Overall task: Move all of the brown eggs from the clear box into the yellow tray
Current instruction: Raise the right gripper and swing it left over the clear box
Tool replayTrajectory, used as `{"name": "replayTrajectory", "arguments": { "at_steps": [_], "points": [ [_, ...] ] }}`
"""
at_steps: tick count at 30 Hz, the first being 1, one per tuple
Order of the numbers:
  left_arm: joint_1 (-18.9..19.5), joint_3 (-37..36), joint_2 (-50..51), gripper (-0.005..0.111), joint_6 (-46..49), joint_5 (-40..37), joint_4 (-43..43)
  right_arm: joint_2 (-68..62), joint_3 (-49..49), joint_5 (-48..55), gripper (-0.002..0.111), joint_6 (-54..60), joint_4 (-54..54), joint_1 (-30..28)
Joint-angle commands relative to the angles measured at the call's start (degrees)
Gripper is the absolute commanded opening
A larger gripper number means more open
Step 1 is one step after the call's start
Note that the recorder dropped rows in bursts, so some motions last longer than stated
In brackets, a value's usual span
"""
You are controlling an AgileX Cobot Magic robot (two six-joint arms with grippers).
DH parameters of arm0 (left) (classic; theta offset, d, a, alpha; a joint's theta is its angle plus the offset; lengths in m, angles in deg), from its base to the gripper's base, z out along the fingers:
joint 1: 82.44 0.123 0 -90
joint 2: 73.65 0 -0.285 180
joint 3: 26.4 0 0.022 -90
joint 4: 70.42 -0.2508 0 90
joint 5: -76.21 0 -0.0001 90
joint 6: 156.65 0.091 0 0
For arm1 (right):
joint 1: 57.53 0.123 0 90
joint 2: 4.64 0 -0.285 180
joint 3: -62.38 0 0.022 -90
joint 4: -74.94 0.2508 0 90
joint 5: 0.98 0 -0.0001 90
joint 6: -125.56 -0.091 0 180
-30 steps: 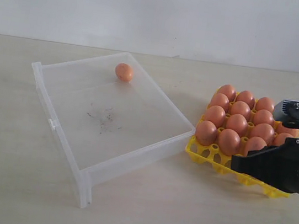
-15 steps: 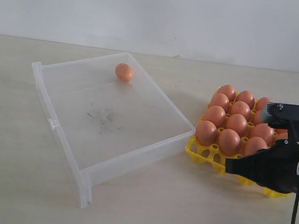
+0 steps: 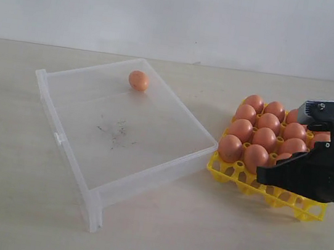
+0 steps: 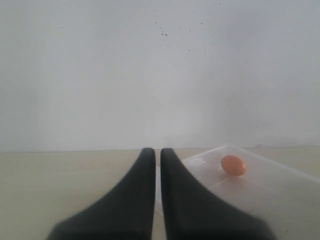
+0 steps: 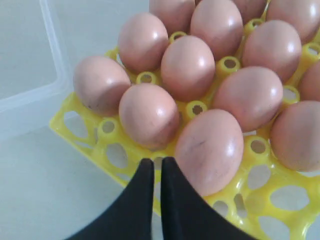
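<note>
I am hovering my right gripper (image 5: 152, 162), closed and empty, at the edge of the yellow tray (image 3: 230, 170), which is holding most brown eggs (image 3: 265, 139), while one egg (image 3: 138, 80) is lying in the clear box (image 3: 146, 181) beside it.

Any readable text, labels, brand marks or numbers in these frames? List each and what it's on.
None readable in any view.
The clear box has only dark scuffs on its floor, not letters.
The yellow tray and the brown eggs show no print or stamp.
</note>
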Motion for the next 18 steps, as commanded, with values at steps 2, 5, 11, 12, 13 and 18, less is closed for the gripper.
{"name": "replayTrajectory", "arguments": {
  "at_steps": [2, 5, 11, 12, 13, 18],
  "points": [
    [-0.2, 0.1, 0.2, 0.004, 0.3, 0.9, 0.3, -1.5, -0.1, 1.2, 0.000, 3.3, -0.5, 0.0],
    [-0.2, 0.1, 0.2, 0.004, 0.3, 0.9, 0.3, -4.3, -1.0, 1.2, 0.000, 4.0, -0.5, 0.0],
    [-0.2, 0.1, 0.2, 0.004, 0.3, 0.9, 0.3, -9.4, -4.0, 2.8, 0.000, 6.2, -0.5, 0.0],
    [-0.2, 0.1, 0.2, 0.004, 0.3, 0.9, 0.3, -9.9, -4.5, 3.5, 0.000, 6.4, -0.5, 0.0],
    [-0.2, 0.1, 0.2, 0.004, 0.3, 0.9, 0.3, -10.6, -4.8, 4.3, 0.000, 6.4, -0.5, 0.0],
    [-0.2, 0.1, 0.2, 0.004, 0.3, 0.9, 0.3, -10.9, -5.2, 8.0, 0.000, 6.9, -0.5, 0.0]
  ]
}}
